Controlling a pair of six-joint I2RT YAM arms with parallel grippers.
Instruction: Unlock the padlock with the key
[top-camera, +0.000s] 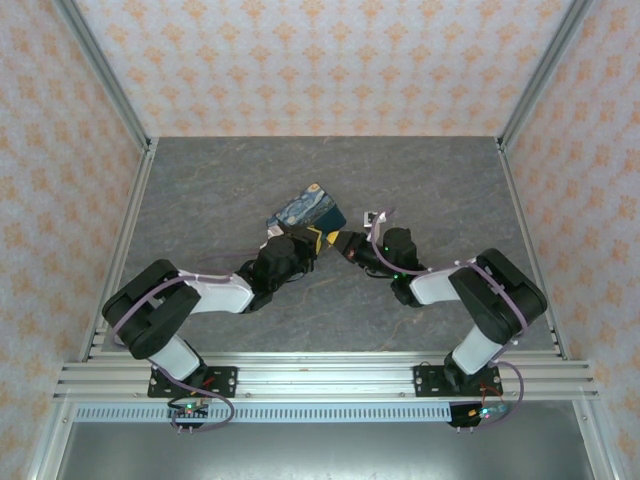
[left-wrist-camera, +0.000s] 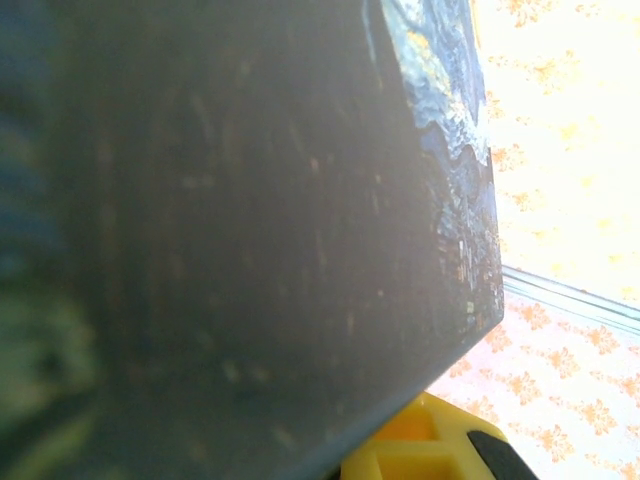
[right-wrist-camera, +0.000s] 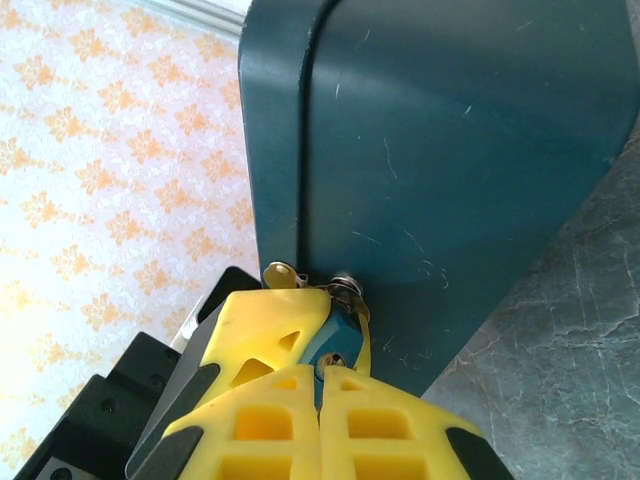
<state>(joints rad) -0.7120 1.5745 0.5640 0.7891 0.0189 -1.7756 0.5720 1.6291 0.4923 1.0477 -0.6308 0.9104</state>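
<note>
The small blue padlock hangs on a flat dark-blue block with a swirled print, tilted up off the grey table (top-camera: 200, 190). My left gripper (top-camera: 306, 239) is shut on the padlock at the block's near edge. In the left wrist view the block (left-wrist-camera: 260, 220) sits very close, with one yellow finger (left-wrist-camera: 430, 450) under it. My right gripper (top-camera: 347, 244) meets the block from the right. In the right wrist view its yellow fingers (right-wrist-camera: 270, 330) are shut at the padlock's keyhole (right-wrist-camera: 338, 335). The brass keyhole is in the padlock, in front of the block's teal side (right-wrist-camera: 450, 150). A round brass piece of the clasp sits beside it.
Patterned walls and aluminium posts (top-camera: 110, 90) enclose the table on three sides. An aluminium rail (top-camera: 320, 375) carries both arm bases along the near edge. Both arms angle inward and meet near the table's middle.
</note>
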